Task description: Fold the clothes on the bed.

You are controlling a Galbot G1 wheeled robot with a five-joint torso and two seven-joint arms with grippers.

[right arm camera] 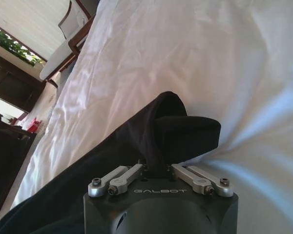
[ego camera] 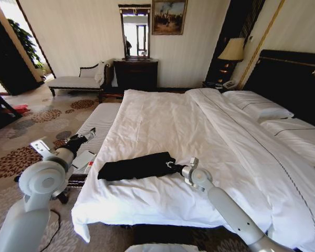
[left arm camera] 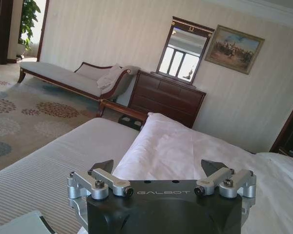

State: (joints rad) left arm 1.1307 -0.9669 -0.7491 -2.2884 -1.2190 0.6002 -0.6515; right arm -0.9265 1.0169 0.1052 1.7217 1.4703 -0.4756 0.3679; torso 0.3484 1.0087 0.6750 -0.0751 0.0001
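The black T-shirt (ego camera: pixel 138 166) is lying on the bed (ego camera: pixel 163 131), near the bed's foot end and close to the robot. It is folded into 1 long, narrow strip that is stretching across the white duvet (ego camera: pixel 199 136). One end of the strip is pointing toward the robot's left side, and the other end is bunching up at the robot's right side.

The right end effector (ego camera: pixel 172 165) is reaching over the bed and is pinching that bunched-up end of the shirt. In the right wrist view, the black cloth (right arm camera: pixel 156 136) is running right into the narrow gap between the fingers (right arm camera: pixel 118 176), so the right end effector (right arm camera: pixel 156 168) is holding the shirt tight. The rest of the shirt is resting flat on the duvet.

The left end effector (ego camera: pixel 89 134) is hanging in the air off the side of the bed, above the pale striped bench (ego camera: pixel 97 123). It is not touching the shirt. In the left wrist view, the left end effector (left arm camera: pixel 158 168) is spread wide, with nothing between its fingers (left arm camera: pixel 103 167).

2 white pillows (ego camera: pixel 260 107) are lying by the dark headboard (ego camera: pixel 294 79).
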